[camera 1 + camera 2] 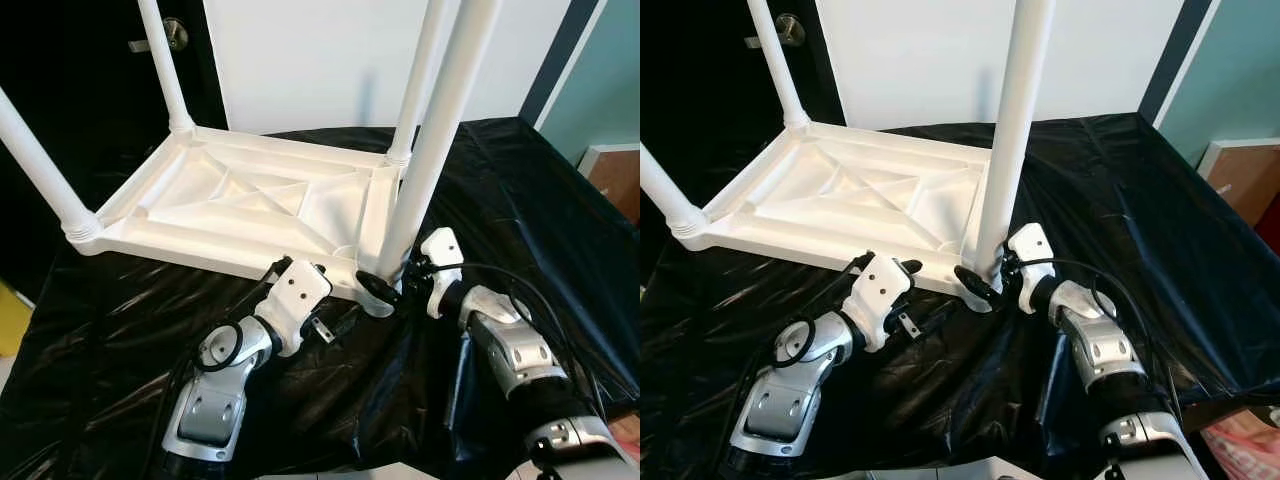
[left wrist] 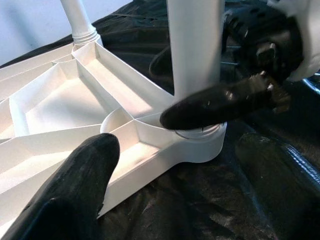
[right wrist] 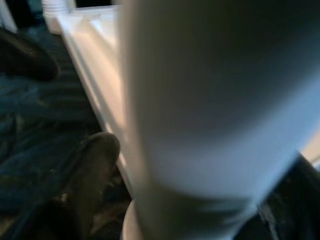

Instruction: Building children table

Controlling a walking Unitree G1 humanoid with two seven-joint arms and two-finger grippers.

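Note:
A white plastic children's table [image 1: 240,200] lies upside down on a black sheet [image 1: 520,190]. Three legs stand up from its corners: far left [image 1: 165,70], near left [image 1: 40,165] and far right [image 1: 420,80]. The fourth leg [image 1: 430,150] stands slightly tilted in the near right corner socket [image 2: 200,145]. My right gripper [image 1: 392,280] is open around this leg's base, one black finger [image 2: 220,102] crossing in front of it. My left gripper [image 1: 312,298] is open at the table's front edge, its fingers [image 2: 75,200] straddling that corner without gripping it.
The black sheet covers the whole work surface and hangs over its front edge. A dark door with a round knob [image 1: 175,35] is behind at the left. A brown box [image 1: 615,180] sits by the teal wall at the right, and something yellow [image 1: 10,320] lies low at the left.

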